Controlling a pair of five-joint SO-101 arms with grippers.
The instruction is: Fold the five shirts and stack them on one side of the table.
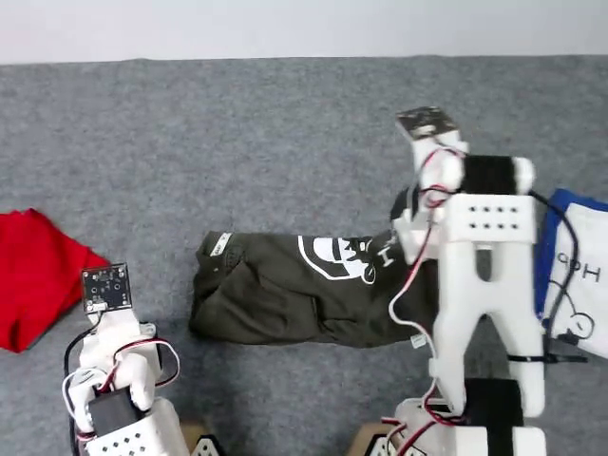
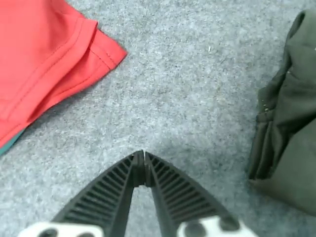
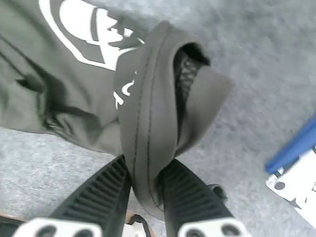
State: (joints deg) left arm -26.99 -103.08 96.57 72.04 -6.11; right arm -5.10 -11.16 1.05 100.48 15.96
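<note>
A dark olive shirt (image 1: 294, 290) with a white print lies crumpled across the middle of the grey table. My right gripper (image 3: 145, 185) is shut on a hemmed fold of the olive shirt (image 3: 148, 113), lifting that edge at the shirt's right end, under the white arm (image 1: 480, 275). My left gripper (image 2: 143, 165) is shut on nothing, low over bare carpet between a red shirt (image 2: 39, 59) and the olive shirt's (image 2: 291, 133) left end. The red shirt (image 1: 33, 275) lies at the table's left edge.
A white shirt with blue trim (image 1: 575, 275) lies at the right edge, and its blue trim (image 3: 291, 148) shows close to the right gripper. The grey table surface (image 1: 237, 142) stretches open behind the olive shirt, up to a pale wall.
</note>
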